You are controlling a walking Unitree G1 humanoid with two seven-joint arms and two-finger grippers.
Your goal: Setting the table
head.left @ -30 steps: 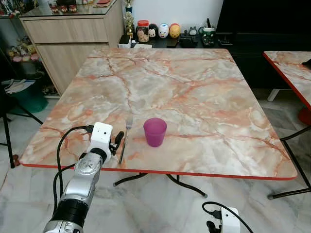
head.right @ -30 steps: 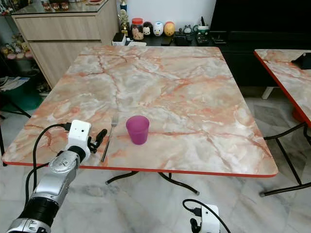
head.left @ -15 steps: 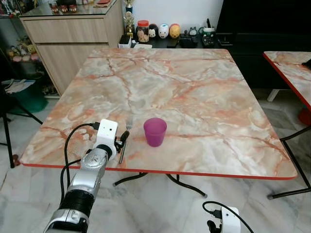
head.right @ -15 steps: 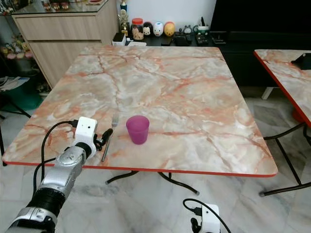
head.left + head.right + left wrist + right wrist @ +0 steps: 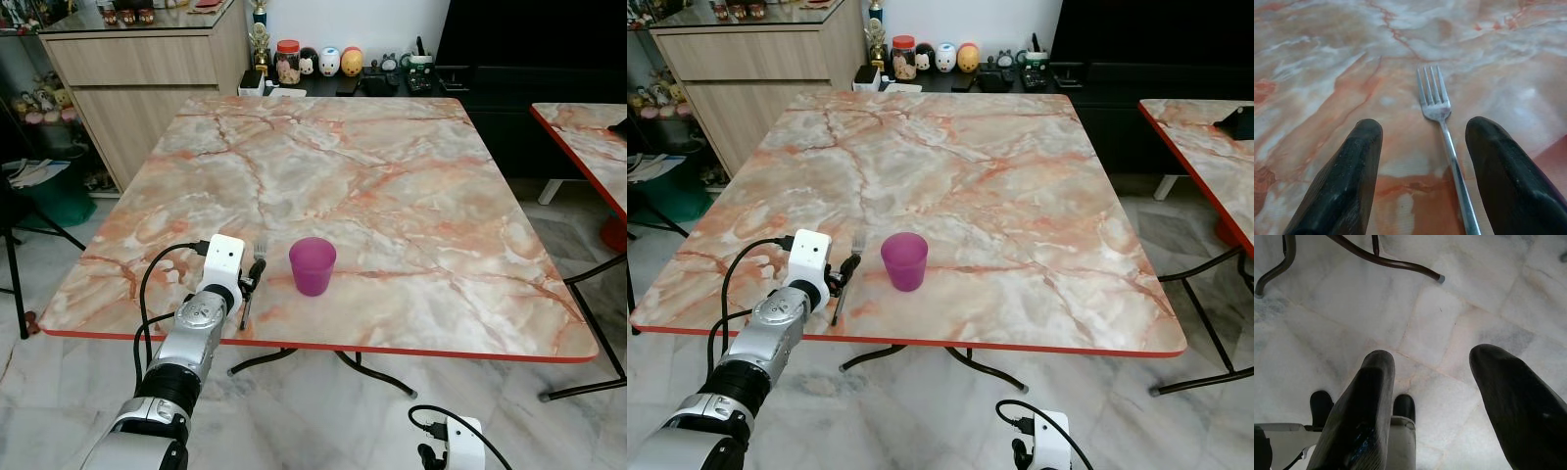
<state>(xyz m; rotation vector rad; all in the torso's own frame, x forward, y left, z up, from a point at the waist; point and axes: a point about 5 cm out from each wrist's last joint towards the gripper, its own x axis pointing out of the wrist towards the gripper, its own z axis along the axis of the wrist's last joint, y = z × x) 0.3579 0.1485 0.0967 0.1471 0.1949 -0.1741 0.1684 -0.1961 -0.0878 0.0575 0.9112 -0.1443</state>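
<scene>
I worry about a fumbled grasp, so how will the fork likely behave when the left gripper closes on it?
The fork looks like thin polished metal lying flat on the smooth table, so it will probably be stiff but slippery and hard to get under. The open left gripper straddles its narrow handle, which might skid or pivot if pinched off-centre.

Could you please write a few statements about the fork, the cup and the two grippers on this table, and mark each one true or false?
1. The fork lies flat on the marble table. True.
2. The left gripper has its jaws shut on the fork. False: the jaws are open, with the fork lying between them on the table.
3. The purple cup stands upright to the right of the fork. True.
4. The fork's tines point toward the robot. False: they point away, toward the far side of the table.
5. The right gripper is over the table. False: it hangs open above the tiled floor.
</scene>
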